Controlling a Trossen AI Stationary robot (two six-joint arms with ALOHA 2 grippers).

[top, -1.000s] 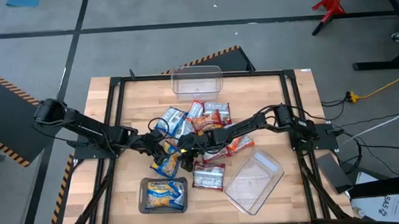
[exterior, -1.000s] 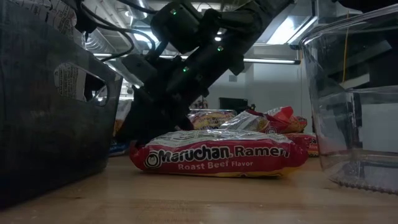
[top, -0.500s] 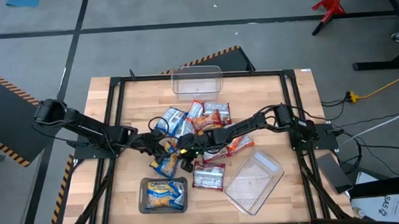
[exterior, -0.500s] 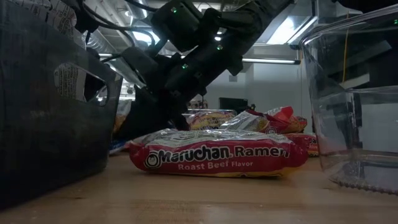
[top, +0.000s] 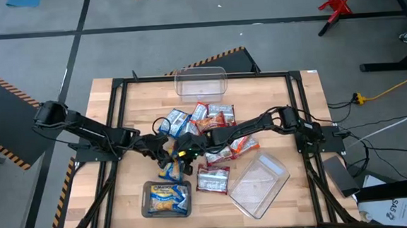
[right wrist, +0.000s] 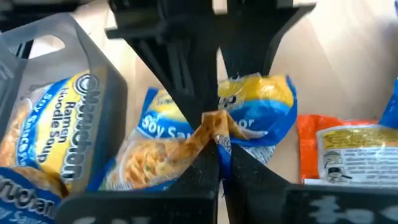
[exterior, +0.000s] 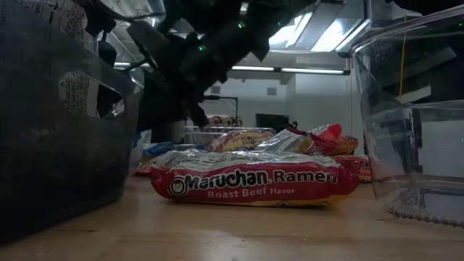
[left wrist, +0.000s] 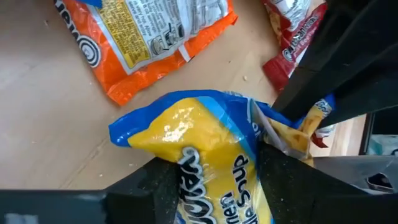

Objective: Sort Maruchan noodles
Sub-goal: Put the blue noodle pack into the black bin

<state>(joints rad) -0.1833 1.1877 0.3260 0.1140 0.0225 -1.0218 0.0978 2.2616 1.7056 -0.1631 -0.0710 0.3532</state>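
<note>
Both grippers meet over one blue-and-yellow noodle packet near the table's middle, just far of the grey tray. My left gripper comes in from the left and is closing on the packet. My right gripper comes in from the right and is shut on the same packet. More packets, orange, red and blue, lie in a loose pile on the wood beyond. A red Roast Beef packet lies flat in front. My left gripper is closing on the packet's body across its width, one finger on each long side. The packet's free end sticks out past the fingertips; I cannot tell whether it rests on the table. My right gripper pinches the packet's crimped seal edge between its shut fingers, coming from the table's right. The crumpled seal stands up just past the fingertips.
The grey tray holds blue-and-yellow packets. One clear tub stands at the far edge, another lies right of the red packet. A black frame rims the table top.
My right gripper has moved up and a little toward the table's left, closing on the left gripper; in the low view the arm has swung left and up. The blue-and-yellow packet between the grippers has bunched shorter.
</note>
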